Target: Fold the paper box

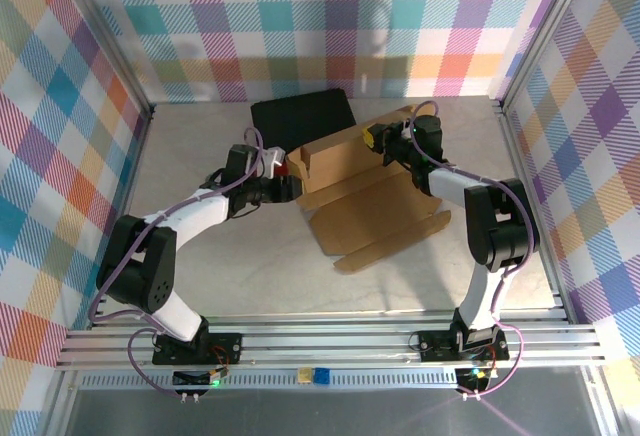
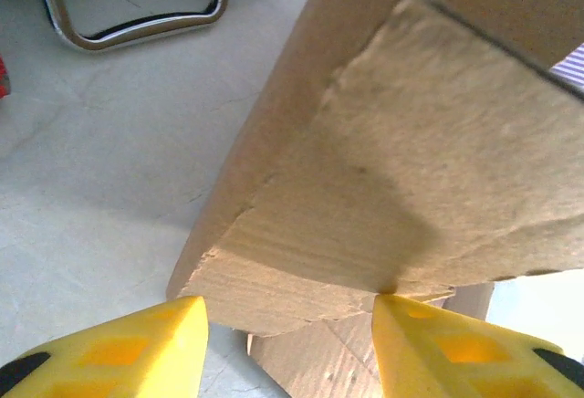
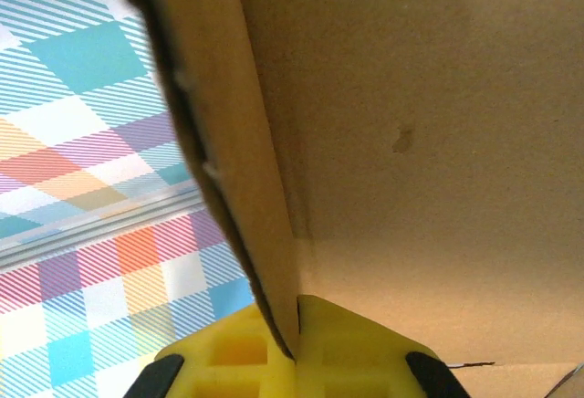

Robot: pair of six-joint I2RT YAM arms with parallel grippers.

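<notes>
The paper box (image 1: pixel 375 211) is a brown cardboard sheet lying mid-table, its rear panel raised as a wall (image 1: pixel 340 153). My left gripper (image 1: pixel 292 178) is at the wall's left end. In the left wrist view it (image 2: pixel 290 302) stands open, with a cardboard flap (image 2: pixel 392 188) hanging between and just above its yellow fingers (image 2: pixel 137 348); the flap's lower edge touches the right finger. My right gripper (image 1: pixel 383 142) is at the middle of the wall's top edge. In the right wrist view it (image 3: pixel 294 325) is shut on the edge of an upright cardboard panel (image 3: pixel 237 142).
A black hard case (image 1: pixel 303 116) lies just behind the box; its metal handle (image 2: pixel 137 28) is on the table beyond the left fingers. Plaid walls and aluminium frame posts (image 1: pixel 515 66) enclose the table. Bare tabletop (image 1: pixel 250 266) lies in front.
</notes>
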